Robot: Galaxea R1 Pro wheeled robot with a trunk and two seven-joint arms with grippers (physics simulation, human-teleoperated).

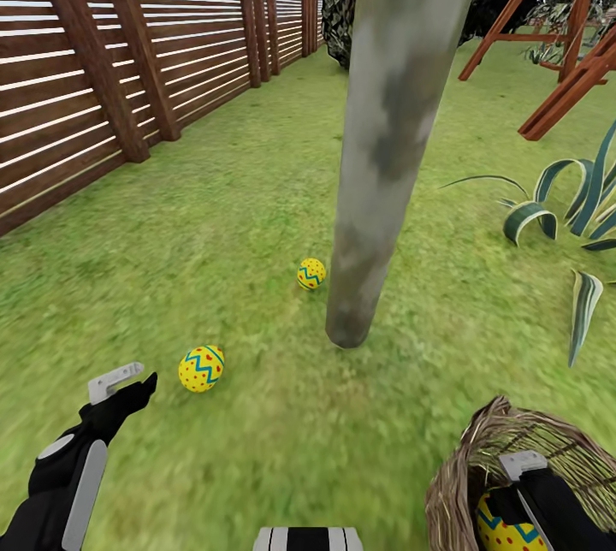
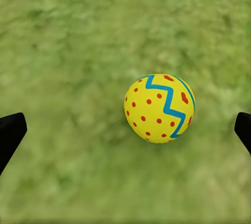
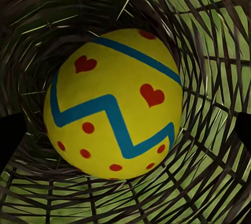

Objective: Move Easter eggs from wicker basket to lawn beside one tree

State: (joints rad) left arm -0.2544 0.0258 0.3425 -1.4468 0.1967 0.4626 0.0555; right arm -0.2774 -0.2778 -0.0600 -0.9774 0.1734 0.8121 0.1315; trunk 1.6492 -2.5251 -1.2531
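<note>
Two yellow Easter eggs lie on the lawn [image 1: 257, 217]: one [image 1: 311, 274] just left of the foot of the grey-green tree trunk [image 1: 385, 149], the other [image 1: 201, 368] nearer me. My left gripper [image 1: 133, 387] hovers just left of this nearer egg [image 2: 159, 108], open, its black fingertips [image 2: 10, 132] wide apart and off the egg. The wicker basket [image 1: 466, 474] stands at the bottom right with the third egg [image 1: 496, 530] inside. My right gripper [image 1: 530, 482] reaches down into the basket [image 3: 209, 41], open over that egg [image 3: 112, 104] and not touching it.
A brown slat fence [image 1: 103, 89] runs along the left side. Spiky striped plants [image 1: 565, 209] grow right of the trunk. A wooden swing frame [image 1: 556, 29] and a dark bush [image 1: 342, 3] stand at the back.
</note>
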